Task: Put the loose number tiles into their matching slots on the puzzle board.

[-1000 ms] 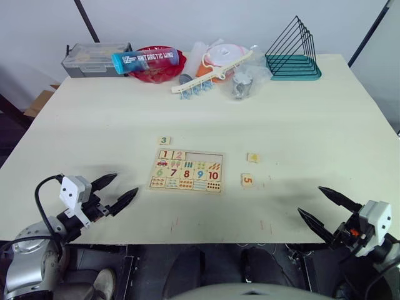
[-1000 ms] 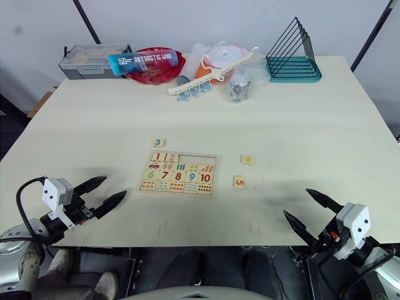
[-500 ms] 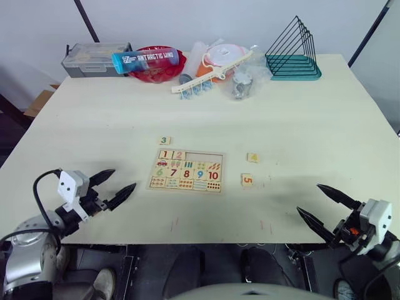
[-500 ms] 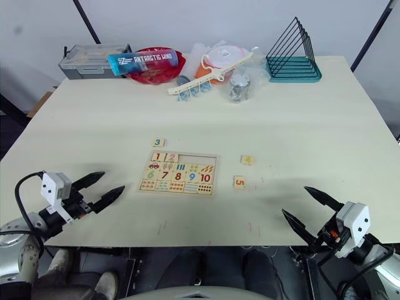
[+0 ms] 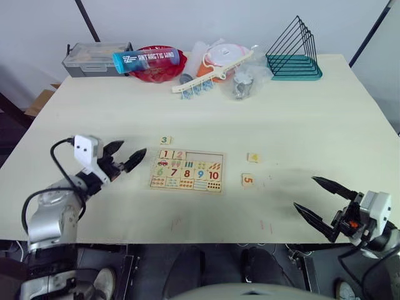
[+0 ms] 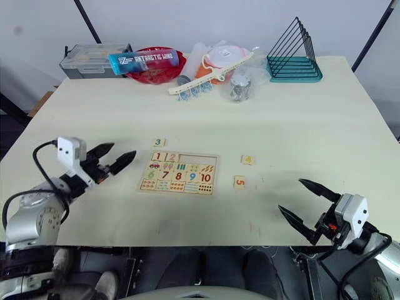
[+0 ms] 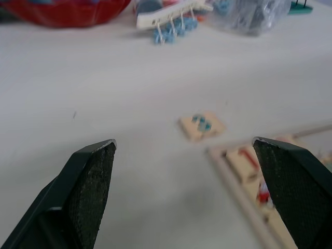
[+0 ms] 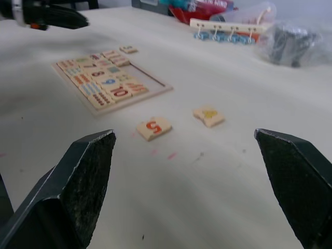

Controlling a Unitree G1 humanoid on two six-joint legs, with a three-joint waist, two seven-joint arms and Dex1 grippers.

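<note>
— Left pincer (image 5: 127, 157) hangs spread and empty, just left of the puzzle board (image 5: 186, 170). Which tile is nearest?

— The 3 tile (image 5: 164, 140), green digit on pale wood, lying flat just beyond the board's far-left corner, ahead and right of that pincer.

— And the right pincer (image 5: 320, 200)?

— Spread too, near the tabletop (image 5: 300, 119) edge; tiles 5 (image 5: 247, 180) and 4 (image 5: 252, 157) lie nearer it.
</note>
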